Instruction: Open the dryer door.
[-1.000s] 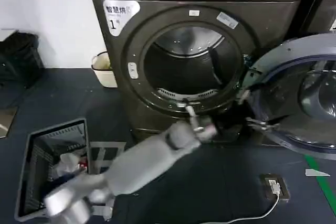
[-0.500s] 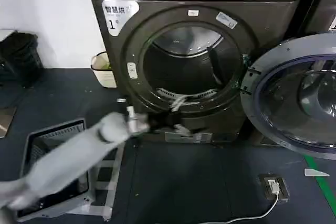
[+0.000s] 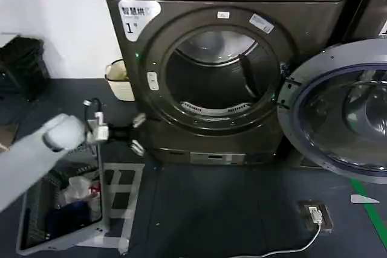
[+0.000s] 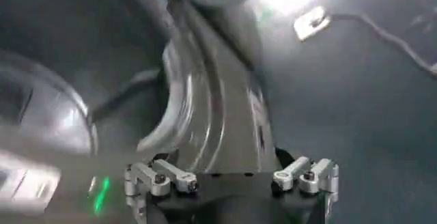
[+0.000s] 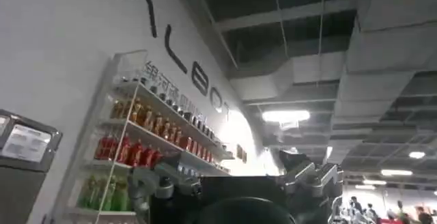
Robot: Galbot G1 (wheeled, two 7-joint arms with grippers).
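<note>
Dark floor; dryer door swung wide open, chrome rim, tinted glass.

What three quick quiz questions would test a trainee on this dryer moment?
1. True or false: the dryer door is swung fully open, on hinges at the drum opening's right.
2. Which end effector is beside the dryer's lower left corner: A left, B right?
3. What stands on the floor under the left arm?

Key: 1 true. 2 A: the left end effector, fingers spread, holds nothing; the right end effector points up towards a ceiling. 3 A plastic basket.
</note>
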